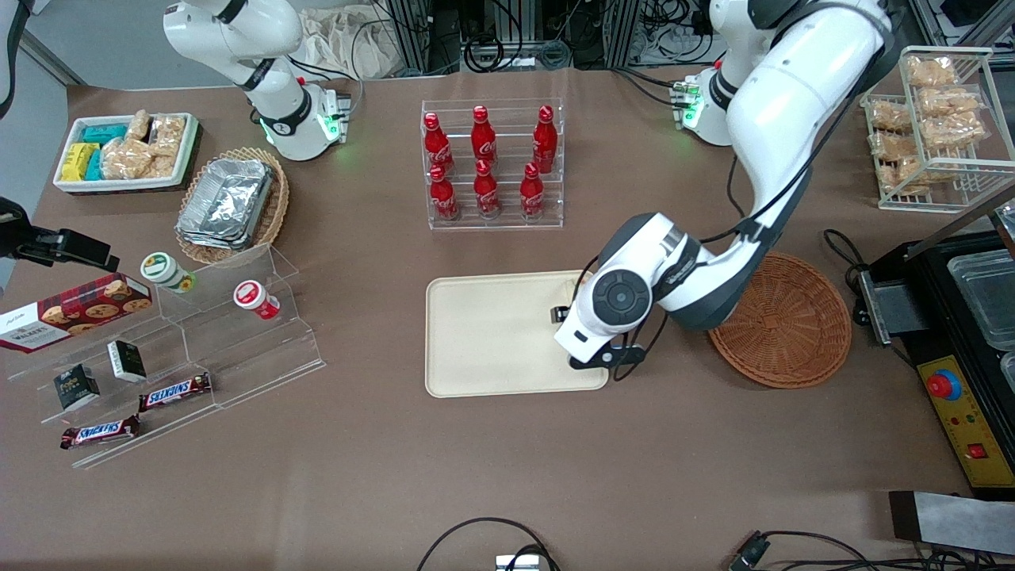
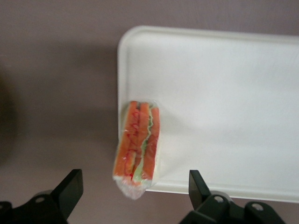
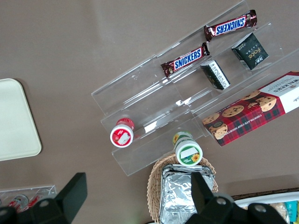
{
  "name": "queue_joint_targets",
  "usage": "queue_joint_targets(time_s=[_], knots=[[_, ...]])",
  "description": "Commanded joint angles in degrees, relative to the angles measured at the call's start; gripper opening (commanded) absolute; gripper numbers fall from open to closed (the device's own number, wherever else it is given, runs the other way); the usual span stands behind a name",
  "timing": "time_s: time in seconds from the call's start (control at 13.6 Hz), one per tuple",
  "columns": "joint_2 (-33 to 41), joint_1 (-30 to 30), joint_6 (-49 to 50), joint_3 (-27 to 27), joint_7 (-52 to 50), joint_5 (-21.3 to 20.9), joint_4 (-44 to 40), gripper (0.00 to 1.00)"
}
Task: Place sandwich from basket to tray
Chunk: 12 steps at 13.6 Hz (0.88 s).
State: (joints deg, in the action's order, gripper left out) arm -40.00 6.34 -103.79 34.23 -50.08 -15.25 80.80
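Hovering over the tray at its edge nearest the basket, the left arm's hand stands wide open and grips nothing; in the left wrist view its two black fingertips sit well apart, one to each side of the sandwich below them. The sandwich, a wrapped wedge showing orange-red and pale green filling layers, lies at the rim of the tray: most of its length appears to rest on the cream surface at a rounded corner, and its wrapped tip lies inside the rim. From the front view the sandwich is almost wholly hidden by the arm's wrist. The reddish-brown wicker basket shows no contents in its visible part, though the arm covers a portion of it. Judged from this, the transfer is essentially complete: the item is out of the basket and released on the tray. What remains is withdrawal of the arm
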Motion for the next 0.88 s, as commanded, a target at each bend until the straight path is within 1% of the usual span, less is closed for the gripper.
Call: queue_joint_targets(time_s=[0.0,0.07,0.22,0.29,0.37,0.44,0.73,0.81], knots=[[10.61,-0.1,0.87,-3.64,-2.65,0.21,5.66,1.0],[14.12,-0.19,0.78,-4.6,-2.57,0.83,8.56,1.0],[22.38,-0.1,0.35,-7.67,-0.65,4.33,15.15,1.0],[26.6,-0.1,0.0,-10.12,3.02,7.04,17.62,1.0],[29.42,-0.01,0.34,-13.11,7.15,10.64,18.68,1.0],[31.19,0.07,0.95,-15.49,10.5,12.59,19.04,1.0],[34.02,-0.01,2.19,-22.61,19.64,12.96,19.75,1.0],[34.98,-0.01,3.15,-25.5,23.41,12.96,19.66,1.0]])
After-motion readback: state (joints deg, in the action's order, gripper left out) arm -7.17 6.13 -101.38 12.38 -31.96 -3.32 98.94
